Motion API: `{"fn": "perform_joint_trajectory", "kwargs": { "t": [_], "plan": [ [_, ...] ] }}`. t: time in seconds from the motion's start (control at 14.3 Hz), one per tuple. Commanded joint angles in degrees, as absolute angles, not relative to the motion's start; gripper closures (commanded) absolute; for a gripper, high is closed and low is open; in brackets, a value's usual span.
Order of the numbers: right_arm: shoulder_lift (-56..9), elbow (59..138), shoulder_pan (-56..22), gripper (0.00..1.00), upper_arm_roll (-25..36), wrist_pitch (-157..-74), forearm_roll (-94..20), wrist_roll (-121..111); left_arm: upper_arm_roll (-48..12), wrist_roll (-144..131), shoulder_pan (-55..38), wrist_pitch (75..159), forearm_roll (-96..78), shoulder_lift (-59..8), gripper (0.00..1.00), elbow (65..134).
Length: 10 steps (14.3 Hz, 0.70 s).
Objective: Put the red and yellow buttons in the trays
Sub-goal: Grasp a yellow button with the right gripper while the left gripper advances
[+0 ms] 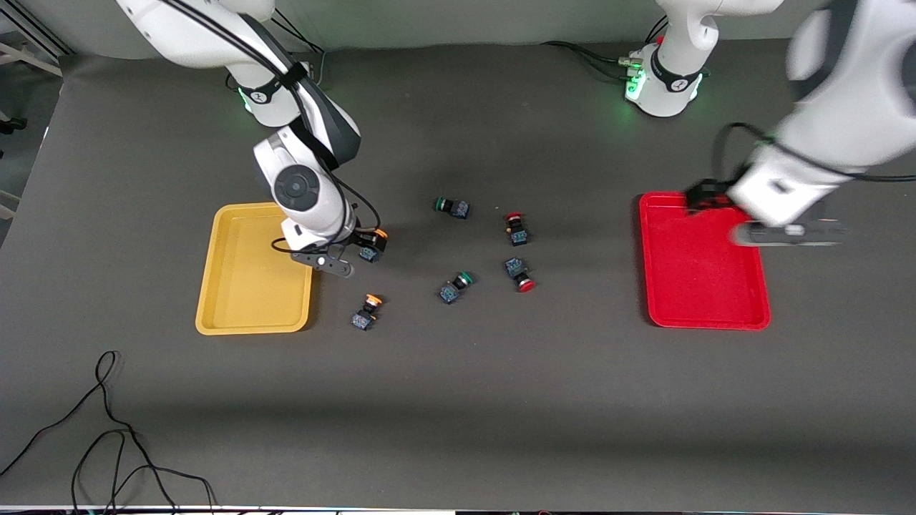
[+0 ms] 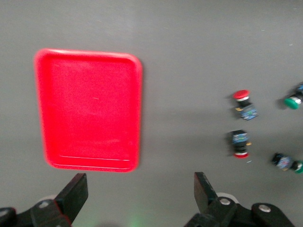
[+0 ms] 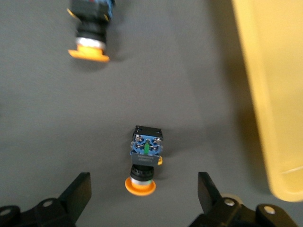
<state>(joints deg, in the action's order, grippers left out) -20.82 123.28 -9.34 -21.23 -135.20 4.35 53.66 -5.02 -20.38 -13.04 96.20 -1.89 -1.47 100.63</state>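
Observation:
My right gripper (image 1: pixel 356 247) is open, low beside the yellow tray (image 1: pixel 243 286). A yellow-capped button (image 1: pixel 372 245) lies on its side just ahead of its fingers; in the right wrist view the button (image 3: pixel 146 158) sits midway before the open gripper (image 3: pixel 144 193). A second yellow button (image 1: pixel 366 312) lies nearer the front camera. Two red-capped buttons (image 1: pixel 516 229) (image 1: pixel 520 276) lie mid-table. My left gripper (image 1: pixel 705 199) is open and empty over the rim of the red tray (image 1: pixel 705 286) nearest the robots. The left wrist view shows that gripper (image 2: pixel 139 191) and the red tray (image 2: pixel 90 109).
Two green-capped buttons (image 1: pixel 452 207) (image 1: pixel 455 286) lie among the red ones. Both trays are empty. The yellow tray's rim (image 3: pixel 265 94) is close beside the right gripper. Loose black cables (image 1: pixel 107 429) lie near the table's front edge at the right arm's end.

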Motion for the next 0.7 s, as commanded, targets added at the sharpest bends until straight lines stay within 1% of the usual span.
{"fn": "perform_joint_trajectory", "kwargs": {
  "t": [0.0, 0.14, 0.28, 0.35, 0.42, 0.49, 0.63],
  "plan": [
    [-24.0, 125.4, -9.9, 0.0, -21.3, -142.2, 6.0, 57.8, -5.4, -31.7, -21.7, 100.9, -1.9, -1.1, 0.0, 103.8],
    [-25.0, 125.5, -9.9, 0.0, -21.2, -142.7, 6.5, 58.0, -5.4, -42.6, -29.2, 106.3, -1.8, -2.0, 0.0, 105.3],
    [-25.6, 125.6, -9.9, 0.0, -20.9, -143.0, 6.6, 58.0, -5.4, -48.5, -34.6, 109.4, -1.3, -3.9, 0.0, 105.4],
    [-25.8, 125.6, -9.8, 0.04, -20.8, -143.3, 7.0, 58.0, -5.3, -49.6, -36.6, 109.9, -1.1, -4.5, 0.0, 105.6],
    [-26.0, 125.6, -9.8, 0.12, -20.5, -143.8, 8.3, 58.0, -5.3, -49.8, -37.5, 110.8, -1.1, -4.7, 0.0, 106.8],
    [-26.3, 125.6, -9.8, 0.23, -19.9, -143.9, 9.1, 58.0, -5.4, -50.2, -37.8, 113.9, -1.1, -4.7, 0.0, 109.0],
    [-26.9, 125.5, -9.7, 0.53, -19.3, -145.1, 9.4, 57.9, -5.3, -53.2, -39.2, 123.5, -0.1, -5.5, 0.0, 115.5]
  ]
}}
